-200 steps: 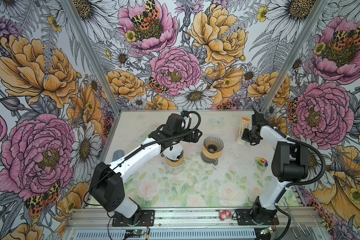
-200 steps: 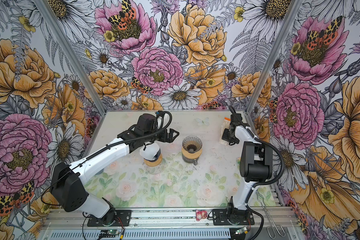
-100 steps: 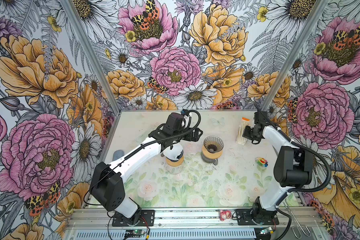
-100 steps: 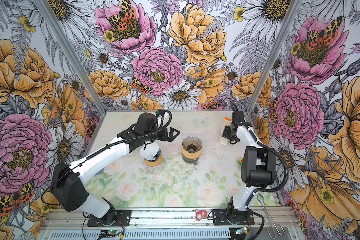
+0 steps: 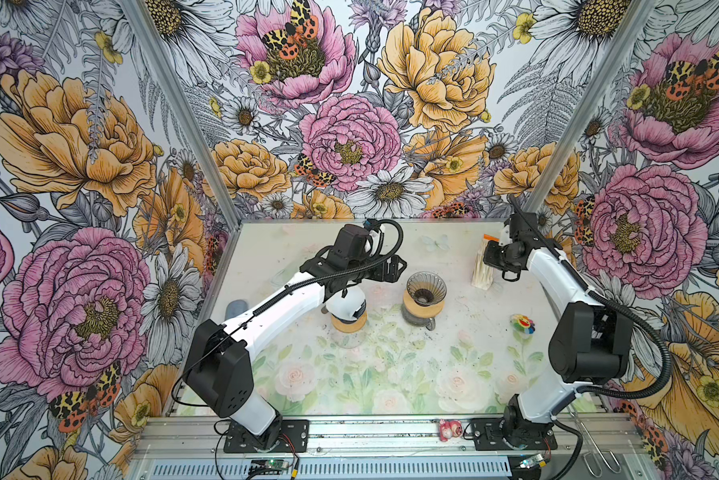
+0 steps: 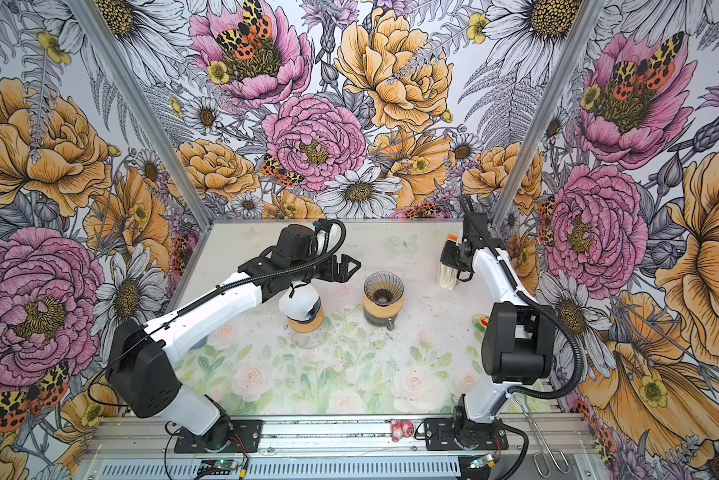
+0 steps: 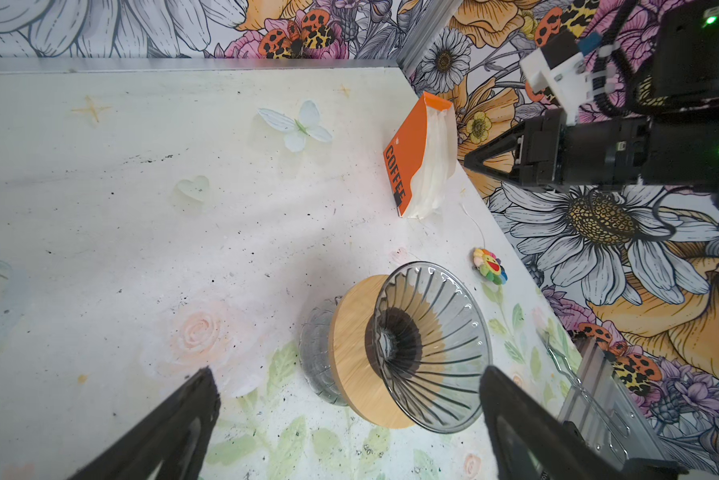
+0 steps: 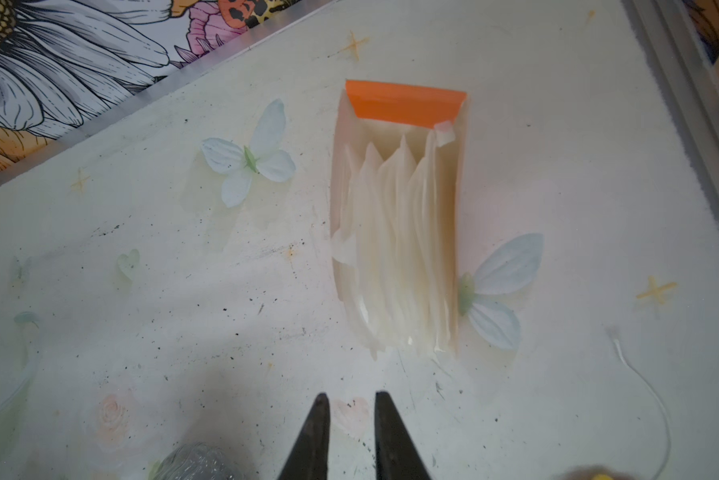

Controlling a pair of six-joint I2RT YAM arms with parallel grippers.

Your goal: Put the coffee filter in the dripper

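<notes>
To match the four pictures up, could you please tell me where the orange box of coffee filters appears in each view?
A top view: filter box at the back right of the table.
A top view: filter box also back right.
Left wrist: filter box beyond the dripper, orange side showing.
Right wrist: filter box just ahead of the right pincer, white filters showing.
Shared landmark: the white butterfly beside it.

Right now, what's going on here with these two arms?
The right tool hovers close to the open orange box of coffee filters, jaws slightly apart and holding nothing. The left tool is wide open near the glass dripper, which has no filter in it yet.
</notes>
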